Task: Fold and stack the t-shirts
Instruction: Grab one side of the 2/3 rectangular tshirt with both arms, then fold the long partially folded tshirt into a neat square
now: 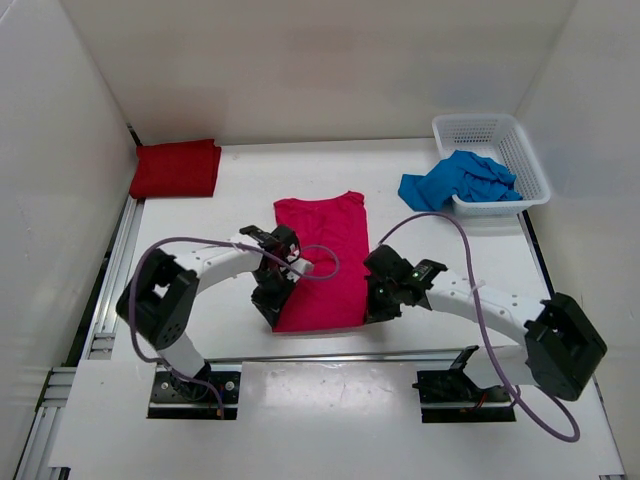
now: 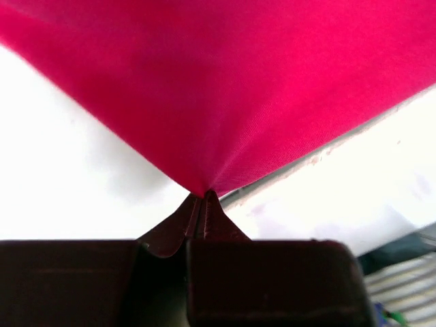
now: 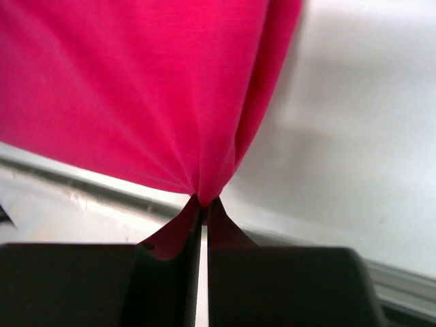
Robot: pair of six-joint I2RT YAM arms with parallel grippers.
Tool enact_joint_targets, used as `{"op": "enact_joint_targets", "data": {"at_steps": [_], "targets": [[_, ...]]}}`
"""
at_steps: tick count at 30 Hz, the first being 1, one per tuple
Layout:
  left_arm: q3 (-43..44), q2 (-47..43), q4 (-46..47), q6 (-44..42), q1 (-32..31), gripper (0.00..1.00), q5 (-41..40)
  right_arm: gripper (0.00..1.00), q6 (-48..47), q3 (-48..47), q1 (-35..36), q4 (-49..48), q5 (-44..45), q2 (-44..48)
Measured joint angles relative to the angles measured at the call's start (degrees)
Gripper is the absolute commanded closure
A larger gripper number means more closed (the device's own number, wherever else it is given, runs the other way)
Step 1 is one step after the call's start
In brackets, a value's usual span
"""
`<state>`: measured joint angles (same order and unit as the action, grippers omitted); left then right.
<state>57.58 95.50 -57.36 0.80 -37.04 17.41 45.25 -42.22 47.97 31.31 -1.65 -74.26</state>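
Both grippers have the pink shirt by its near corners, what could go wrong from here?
The left gripper and right gripper each pinch only a small tuck of the pink shirt at their fingertips, so a corner may slip out. If the arms lift unevenly, the narrow folded shirt could skew or unfold.

My 2 arms, left arm (image 1: pixel 205 268) and right arm (image 1: pixel 490 308): white link shells, black joint housings, chunky black elbow blocks. 1 purple-grey cable (image 1: pixel 440 218) loops along each. Small green light (image 1: pixel 413 271) on right wrist. Black base plates (image 1: pixel 195 387) at 6 o'clock of top view. Left gripper (image 2: pixel 204 197), right gripper (image 3: pixel 202 199): thin dark tapering fingers, boxy black body at 6 o'clock of wrist views.
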Motion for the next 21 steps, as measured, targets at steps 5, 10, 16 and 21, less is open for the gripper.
{"op": "enact_joint_targets", "data": {"at_steps": [5,10,16,21], "targets": [[0.2,-4.6,-4.4,-0.2,-2.7,0.9,-3.5,1.0,2.1,0.0,4.4,3.5,1.1,3.4],[3.9,-7.7,-10.8,-0.2,-2.9,0.9,-6.3,1.0,4.3,-3.9,8.2,9.2,2.4,6.4],[14.2,-11.3,-17.6,-0.3,-2.9,0.9,-9.0,1.0,5.3,-15.6,9.1,16.1,6.3,10.7],[22.4,-9.9,-19.6,-0.4,0.0,0.9,-9.9,1.0,1.4,-24.9,4.1,18.6,8.2,7.6]]}}
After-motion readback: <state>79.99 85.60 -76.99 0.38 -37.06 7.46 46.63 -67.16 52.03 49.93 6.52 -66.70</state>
